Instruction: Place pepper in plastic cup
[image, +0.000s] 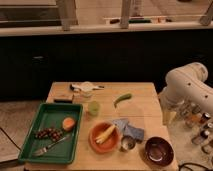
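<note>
A green pepper lies on the wooden table, right of centre toward the back. A small green plastic cup stands upright to the pepper's left, next to the green tray. My white arm is folded at the right, beyond the table's edge. My gripper hangs at the arm's lower end beside the table's right edge, well away from the pepper and the cup and holding nothing that I can see.
A green tray at the front left holds grapes, an orange piece and a fork. An orange plate, a blue cloth, a small metal cup and a dark bowl stand along the front. A white lid lies at the back.
</note>
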